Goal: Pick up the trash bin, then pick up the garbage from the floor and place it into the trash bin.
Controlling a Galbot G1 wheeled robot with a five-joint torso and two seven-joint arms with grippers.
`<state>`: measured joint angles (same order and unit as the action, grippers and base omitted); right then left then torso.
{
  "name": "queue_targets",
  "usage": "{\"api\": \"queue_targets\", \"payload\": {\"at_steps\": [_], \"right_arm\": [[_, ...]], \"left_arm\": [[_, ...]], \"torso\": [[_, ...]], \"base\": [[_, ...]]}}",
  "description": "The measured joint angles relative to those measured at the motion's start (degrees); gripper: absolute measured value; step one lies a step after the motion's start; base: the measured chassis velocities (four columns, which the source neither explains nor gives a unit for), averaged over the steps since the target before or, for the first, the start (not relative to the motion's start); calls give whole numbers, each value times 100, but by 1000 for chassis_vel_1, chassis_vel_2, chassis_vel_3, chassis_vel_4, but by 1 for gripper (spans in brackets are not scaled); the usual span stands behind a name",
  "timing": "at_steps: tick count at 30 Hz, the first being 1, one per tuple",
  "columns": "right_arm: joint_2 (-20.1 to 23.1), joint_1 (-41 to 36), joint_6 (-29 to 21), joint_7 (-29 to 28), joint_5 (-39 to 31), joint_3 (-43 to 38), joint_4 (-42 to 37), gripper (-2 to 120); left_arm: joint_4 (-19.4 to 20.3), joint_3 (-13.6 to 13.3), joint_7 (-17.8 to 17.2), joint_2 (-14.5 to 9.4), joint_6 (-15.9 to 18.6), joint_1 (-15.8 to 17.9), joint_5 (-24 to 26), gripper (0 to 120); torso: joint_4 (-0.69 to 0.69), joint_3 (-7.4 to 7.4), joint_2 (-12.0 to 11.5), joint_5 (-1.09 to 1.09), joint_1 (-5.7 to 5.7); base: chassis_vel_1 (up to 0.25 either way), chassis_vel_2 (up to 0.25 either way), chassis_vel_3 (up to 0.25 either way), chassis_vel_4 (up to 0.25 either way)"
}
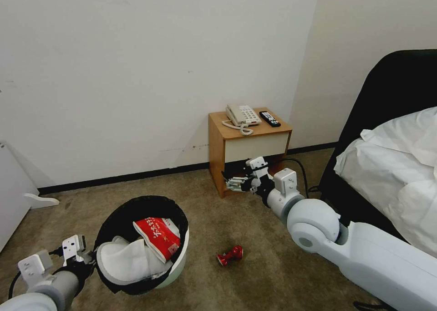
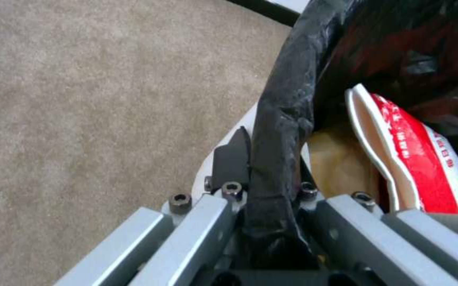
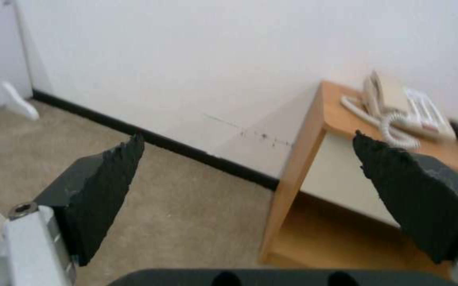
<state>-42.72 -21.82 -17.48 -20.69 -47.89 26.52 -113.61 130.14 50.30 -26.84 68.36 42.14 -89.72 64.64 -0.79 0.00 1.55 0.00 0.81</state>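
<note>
The trash bin (image 1: 175, 261) sits low at the near left of the carpet (image 1: 273, 274), tipped toward the camera so its mouth faces up and forward. Its black bag liner (image 1: 136, 208) is folded over the rim. Inside lie a white slipper (image 1: 127, 261) and a red snack packet (image 1: 159, 238) resting on top of it. The left gripper (image 2: 271, 186) is clamped on the near-left rim of the bin, one finger outside on the white wall and the other inside, the black liner pinched between them. In the left wrist view something tan shows beside the packet (image 2: 425, 167), perhaps cardboard, though it is hard to be sure.

A red can (image 1: 230, 255) lies on its side on the carpet, just right of the bin and apart from it.

The right gripper (image 1: 232, 182) hangs above the floor farther off, in front of the lower opening of the wooden nightstand (image 1: 218, 147), well apart from the can. Its black fingers (image 3: 107, 178) stand wide apart with nothing between them; through the gap the right wrist view shows the wall, the black baseboard (image 3: 187, 149) and the nightstand's side.

On the nightstand top rest a corded telephone (image 1: 242, 115) and a black remote (image 1: 269, 118). A bed with white linen (image 1: 400, 165) fills the right side of the room.
</note>
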Motion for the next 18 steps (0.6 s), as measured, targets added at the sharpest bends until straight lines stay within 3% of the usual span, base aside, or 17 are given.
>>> {"api": "queue_targets", "payload": {"at_steps": [5,7,13,18], "right_arm": [[-9,22,26,372,441,259,249,100],[22,54,135,750,1029,540,494,99],[52,8,318,1326,1831,1165,1185,100],[3,-84,464,1432,2074,1465,1563,99]], "left_arm": [[-56,-42,11,-33,0,47,2,1],[-109,-59,31,-65,0,67,3,1],[-176,-60,68,-129,0,86,19,1],[-237,-50,85,-135,-1,99,19,1]], "torso": [[-1,0,0,0,0],[1,0,0,0,0],[0,0,0,1,0],[-1,0,0,0,0]], "base": [[0,0,0,0],[0,0,0,0],[0,0,0,0],[0,0,0,0]]}}
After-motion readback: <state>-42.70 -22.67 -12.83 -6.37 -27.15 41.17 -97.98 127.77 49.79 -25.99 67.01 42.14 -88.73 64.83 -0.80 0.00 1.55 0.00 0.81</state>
